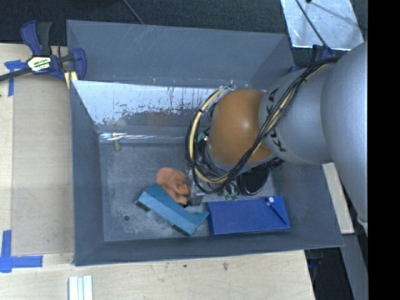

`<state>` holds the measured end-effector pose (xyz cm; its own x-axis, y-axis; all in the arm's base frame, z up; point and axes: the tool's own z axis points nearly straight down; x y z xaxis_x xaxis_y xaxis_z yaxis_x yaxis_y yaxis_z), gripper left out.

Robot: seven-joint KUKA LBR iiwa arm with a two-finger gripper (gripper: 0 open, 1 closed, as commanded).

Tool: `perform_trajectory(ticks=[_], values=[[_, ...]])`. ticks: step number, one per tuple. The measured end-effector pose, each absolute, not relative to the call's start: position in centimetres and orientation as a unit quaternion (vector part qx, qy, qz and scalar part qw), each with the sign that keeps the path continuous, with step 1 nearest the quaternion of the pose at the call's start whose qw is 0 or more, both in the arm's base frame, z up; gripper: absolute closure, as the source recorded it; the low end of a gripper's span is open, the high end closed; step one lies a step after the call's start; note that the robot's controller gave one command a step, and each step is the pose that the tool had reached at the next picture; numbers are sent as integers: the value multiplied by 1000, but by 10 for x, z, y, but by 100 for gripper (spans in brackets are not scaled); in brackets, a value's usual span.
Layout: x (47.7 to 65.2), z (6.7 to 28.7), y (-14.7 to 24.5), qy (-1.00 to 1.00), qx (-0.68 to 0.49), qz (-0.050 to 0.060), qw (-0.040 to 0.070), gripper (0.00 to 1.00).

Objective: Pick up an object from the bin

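My gripper is low in the bin's front middle, beneath the arm's wrist. It is right beside an orange crumpled soft thing on its left. A light blue oblong block with a dark end lies slanted just below and left of the gripper, partly under the orange thing. A darker blue flat rectangular piece lies along the bin's front wall, to the gripper's lower right. The wrist hides how the gripper meets these things.
A black rounded thing lies under the arm to the gripper's right. The arm covers the bin's right half. Bare floor shows at the bin's left and back.
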<state>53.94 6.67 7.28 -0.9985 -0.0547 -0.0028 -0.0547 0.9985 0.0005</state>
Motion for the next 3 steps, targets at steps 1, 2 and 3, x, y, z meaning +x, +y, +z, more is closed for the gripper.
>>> perform_trajectory(ticks=[1,2,3], values=[[539,73,67,1000,-27,0,1,100],[539,73,67,1000,-27,0,1,100],[528,71,0,999,-33,0,3,100]])
